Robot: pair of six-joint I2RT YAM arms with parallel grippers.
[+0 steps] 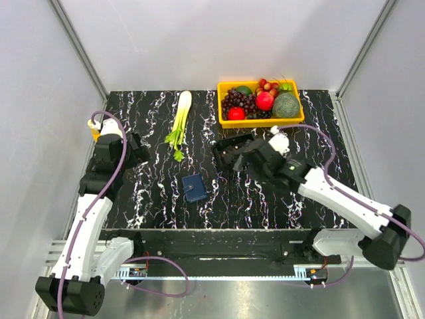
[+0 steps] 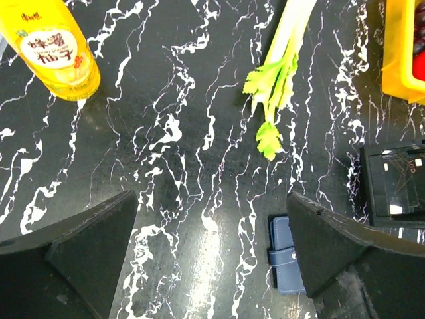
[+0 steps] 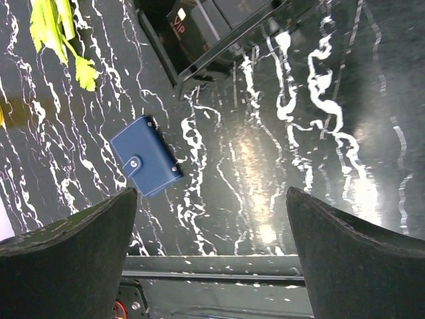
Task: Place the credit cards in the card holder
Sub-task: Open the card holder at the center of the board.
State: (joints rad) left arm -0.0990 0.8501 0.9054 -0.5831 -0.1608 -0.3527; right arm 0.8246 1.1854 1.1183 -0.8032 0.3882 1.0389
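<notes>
Card holder (image 1: 194,188) lies snapped shut on the table (image 1: 156,199), near the black tray (image 1: 232,151) but not touching it. Left claw (image 2: 209,206) and right claw (image 3: 209,199) are wide open and hold nothing. Shut and flat, it may slide away if a claw pushes it.

Both my left jaws and my right jaws stand spread, with nothing between them. The card holder (image 1: 194,188) lies closed on bare desk (image 1: 153,199), with free marble on every side, so either arm has a clear way down to it. The black tray (image 1: 230,151) stands near it, behind and to the right, under my right wrist. The celery (image 1: 179,123) lies well behind. A yellow bottle (image 2: 58,50) crowds my left wrist at the far left. The fruit basket (image 1: 261,103) walls the back right.
</notes>
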